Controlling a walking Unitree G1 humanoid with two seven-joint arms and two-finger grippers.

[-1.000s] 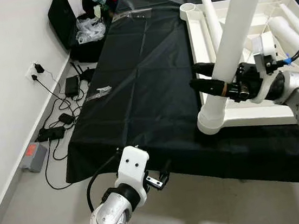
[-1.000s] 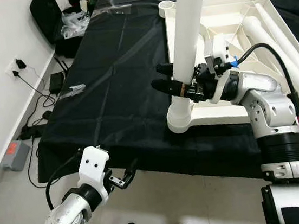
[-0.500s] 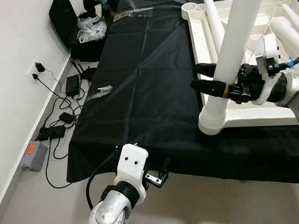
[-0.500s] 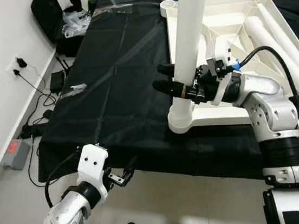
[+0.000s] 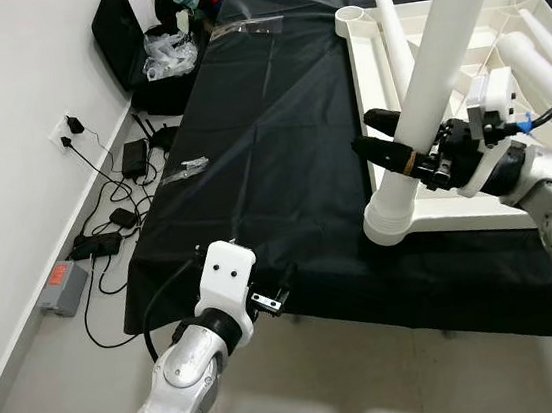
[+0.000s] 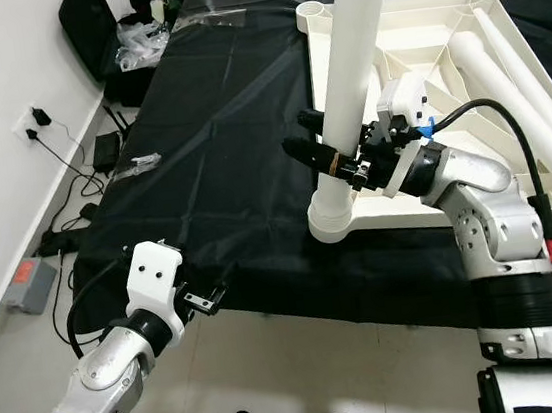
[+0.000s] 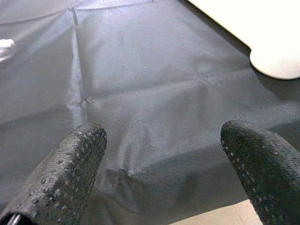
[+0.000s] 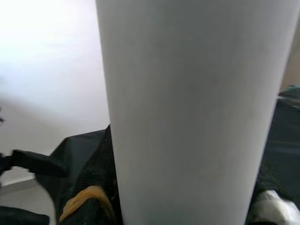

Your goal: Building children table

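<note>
right gripper [image 5: 388, 147] was clamped on the white table leg [image 5: 436, 56], one black finger on each side of the tube, low on its length, just above the corner socket [image 5: 391, 223] of the upturned white tabletop [image 5: 478, 207]. the leg stood nearly upright in that socket, leaning slightly toward the wrist. right wrist view: the tube's smooth face lay right up against the fingers [image 8: 89, 206].

judged: hollow plastic tube, stiff and light, surface slick; a long lever above the grip, so the top would sway easily. a hold low and near the socket looked best for pressing or twisting it home. spare legs [image 5: 393, 26] lay inside the tabletop, beyond the gripper.

left gripper [image 5: 275, 296] hovered, fingers [image 7: 70, 173] spread apart and empty, at the near edge of the black cloth [image 5: 268, 137], well apart from the tabletop.
</note>
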